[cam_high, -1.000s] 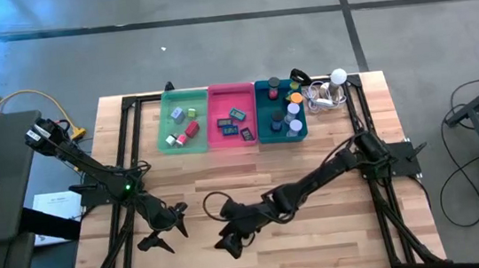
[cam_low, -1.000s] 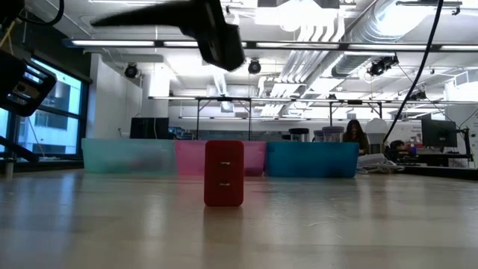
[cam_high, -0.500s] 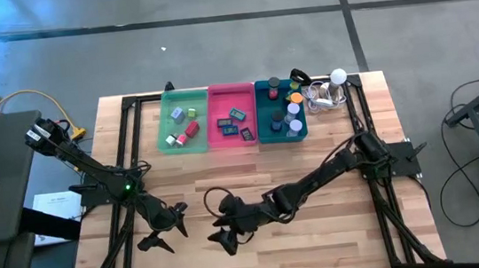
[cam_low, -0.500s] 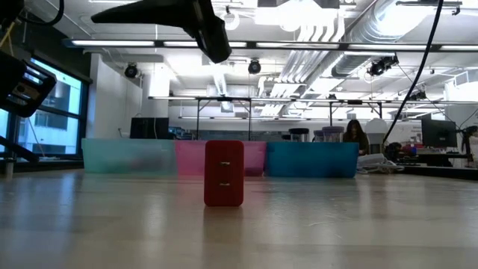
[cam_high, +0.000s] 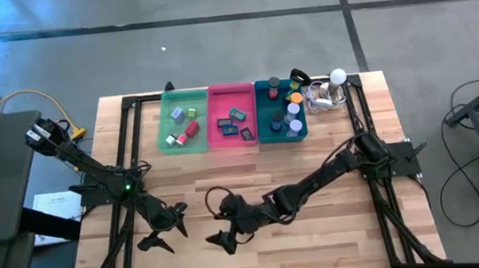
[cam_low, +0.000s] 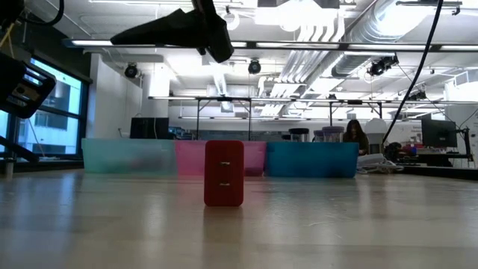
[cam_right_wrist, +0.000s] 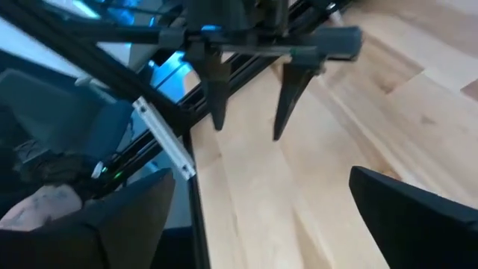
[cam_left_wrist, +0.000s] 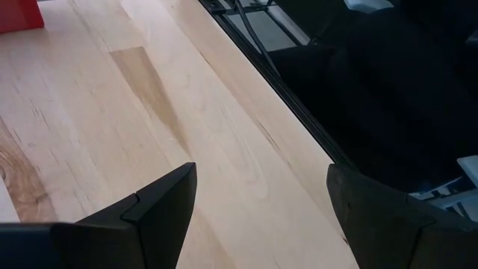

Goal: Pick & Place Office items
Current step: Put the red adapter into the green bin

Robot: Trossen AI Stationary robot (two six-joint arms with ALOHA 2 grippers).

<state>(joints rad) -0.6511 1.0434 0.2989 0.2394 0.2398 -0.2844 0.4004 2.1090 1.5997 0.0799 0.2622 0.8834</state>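
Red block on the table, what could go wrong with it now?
The red block stands upright on a narrow end, so the open right fingers above it might knock it over when coming down. The left fingers, also open, wait close by over the table; the two arms could bump if both move in.

Red block (cam_low: 223,172) on pale wood-grain table (cam_low: 336,224); green (cam_high: 187,126), pink (cam_high: 233,121), teal trays (cam_high: 262,114); dark arms.

Red block (cam_low: 224,172) upright on the table (cam_low: 336,224), below and just right of a raised dark gripper (cam_low: 179,30). Three trays behind: teal-green (cam_low: 128,157), pink (cam_low: 258,157), blue (cam_low: 311,159).
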